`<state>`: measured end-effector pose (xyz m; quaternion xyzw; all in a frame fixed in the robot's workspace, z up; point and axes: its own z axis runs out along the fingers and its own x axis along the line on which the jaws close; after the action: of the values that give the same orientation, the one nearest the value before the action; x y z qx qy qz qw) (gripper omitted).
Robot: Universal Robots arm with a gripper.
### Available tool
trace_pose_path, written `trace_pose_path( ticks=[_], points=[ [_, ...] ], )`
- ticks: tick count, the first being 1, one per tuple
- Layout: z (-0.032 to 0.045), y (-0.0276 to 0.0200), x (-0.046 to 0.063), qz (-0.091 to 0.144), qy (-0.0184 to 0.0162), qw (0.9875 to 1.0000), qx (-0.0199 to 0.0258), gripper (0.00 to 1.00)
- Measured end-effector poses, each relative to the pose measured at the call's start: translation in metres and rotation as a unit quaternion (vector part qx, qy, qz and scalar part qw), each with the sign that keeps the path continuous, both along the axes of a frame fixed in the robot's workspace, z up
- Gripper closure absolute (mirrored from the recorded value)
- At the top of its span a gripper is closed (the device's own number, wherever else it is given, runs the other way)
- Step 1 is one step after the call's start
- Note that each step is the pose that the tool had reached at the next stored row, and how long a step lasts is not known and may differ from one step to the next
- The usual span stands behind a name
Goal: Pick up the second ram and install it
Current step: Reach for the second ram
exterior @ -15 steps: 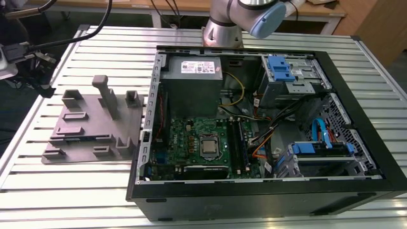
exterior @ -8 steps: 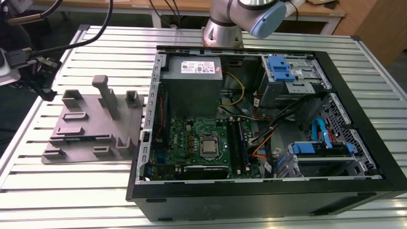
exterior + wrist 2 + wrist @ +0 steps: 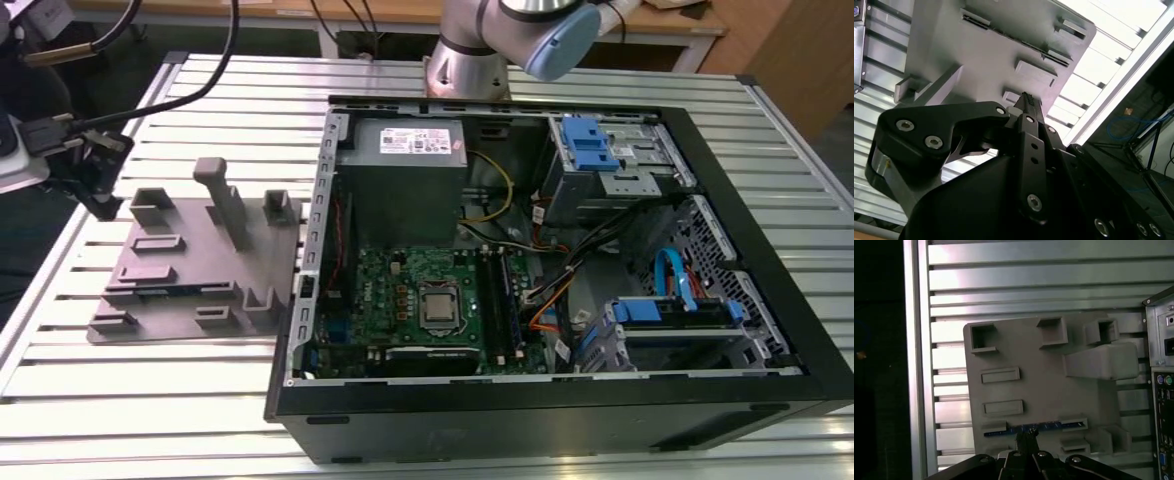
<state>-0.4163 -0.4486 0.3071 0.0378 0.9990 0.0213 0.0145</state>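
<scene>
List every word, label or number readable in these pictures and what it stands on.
White label on the power supply: print too small to read.
Ram in the grey fixture: no legible print.
Rear port panel: markings too blurred to read.

Gripper [image 3: 1026, 436] low, tip downward.

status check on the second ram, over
Gripper at the middle of the long thin dark memory stick, contact unclear. Stick seated in a slot of the grey plastic fixture block, not installed. Nothing seen in the way.
</scene>
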Motion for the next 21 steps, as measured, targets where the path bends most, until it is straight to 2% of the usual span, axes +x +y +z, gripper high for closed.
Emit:
trace_pose_path(
  ticks=[12,21],
  points=[
    [-0.0179,-0.0009,0.002,0.001,0.0000,1.0000,-0.0023,0.90],
    [-0.0343,-0.0009,0.016,0.003,0.0000,1.0000,-0.0036,0.90]
  ],
)
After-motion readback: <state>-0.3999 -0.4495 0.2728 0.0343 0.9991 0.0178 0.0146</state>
